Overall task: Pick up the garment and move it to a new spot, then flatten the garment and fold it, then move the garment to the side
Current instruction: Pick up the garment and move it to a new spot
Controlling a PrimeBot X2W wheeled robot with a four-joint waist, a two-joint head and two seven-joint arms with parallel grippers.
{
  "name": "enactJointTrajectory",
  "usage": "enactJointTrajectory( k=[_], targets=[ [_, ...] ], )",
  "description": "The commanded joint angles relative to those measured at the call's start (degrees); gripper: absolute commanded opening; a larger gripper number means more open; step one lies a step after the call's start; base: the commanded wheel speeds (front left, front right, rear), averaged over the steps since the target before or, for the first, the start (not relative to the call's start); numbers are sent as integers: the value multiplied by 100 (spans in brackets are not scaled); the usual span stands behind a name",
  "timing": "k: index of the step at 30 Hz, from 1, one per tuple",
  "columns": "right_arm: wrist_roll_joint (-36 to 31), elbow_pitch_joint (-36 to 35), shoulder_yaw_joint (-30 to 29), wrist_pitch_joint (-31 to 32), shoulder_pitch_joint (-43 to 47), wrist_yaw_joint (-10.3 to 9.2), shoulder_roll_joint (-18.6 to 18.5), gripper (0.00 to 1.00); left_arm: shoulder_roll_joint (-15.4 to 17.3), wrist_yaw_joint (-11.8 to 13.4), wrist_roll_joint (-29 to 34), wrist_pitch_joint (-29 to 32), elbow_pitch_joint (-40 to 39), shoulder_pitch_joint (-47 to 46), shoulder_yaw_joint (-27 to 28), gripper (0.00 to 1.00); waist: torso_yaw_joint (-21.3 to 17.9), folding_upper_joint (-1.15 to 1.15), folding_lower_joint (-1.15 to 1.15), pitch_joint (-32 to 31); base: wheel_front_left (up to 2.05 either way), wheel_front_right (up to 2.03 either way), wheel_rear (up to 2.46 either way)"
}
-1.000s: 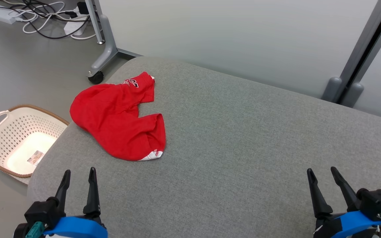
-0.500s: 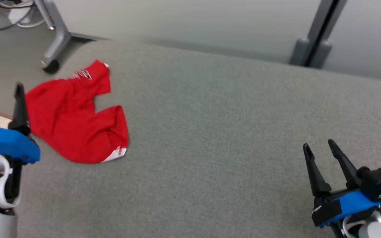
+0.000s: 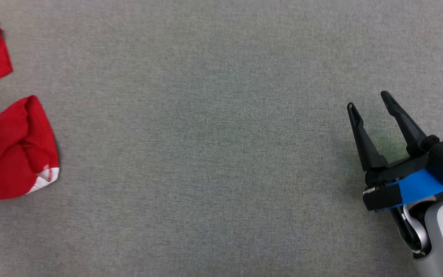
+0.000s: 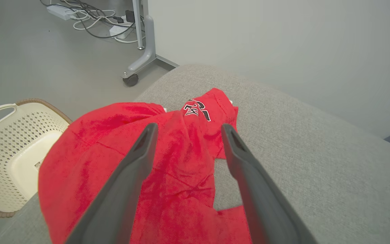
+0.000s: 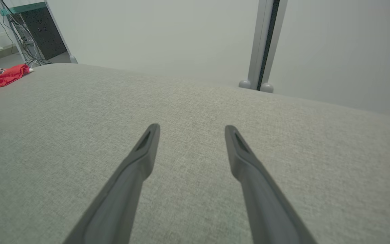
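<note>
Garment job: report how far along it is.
Done: nothing yet. The garment lies crumpled near a corner of the grey surface.
In hand: the left claw is open and aimed at the garment, not gripping it. The right claw is open over bare surface.
Left: pick up, move, flatten, fold, set aside.
</note>
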Motion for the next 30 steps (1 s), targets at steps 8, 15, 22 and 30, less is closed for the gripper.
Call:
enactJointTrajectory(
  k=[8, 15, 22, 30],
  targets=[
    [-63, -378, 32, -42, -386, 1, -96, 100, 504, 405, 74, 42, 663, -341, 331, 100, -347, 0, -2, 891, 0, 0, 0],
    [-60, -429, -28, -92, -299, 1, -56, 100, 305, 344, -256, 602, 1107, -355, 290, 46, -469, 0, -2, 1032, 0, 0, 0],
    [45, -280, -35, -217, -245, 1, 38, 100, 367, 291, -364, 875, 1131, -326, 251, 0, -485, 0, -2, 689, 0, 0, 0],
    [172, 168, -72, -431, -2, 1, 218, 100, 718, -159, -342, 755, 426, -588, 112, 0, -457, 0, -2, -389, 0, 0, 0]
  ],
)
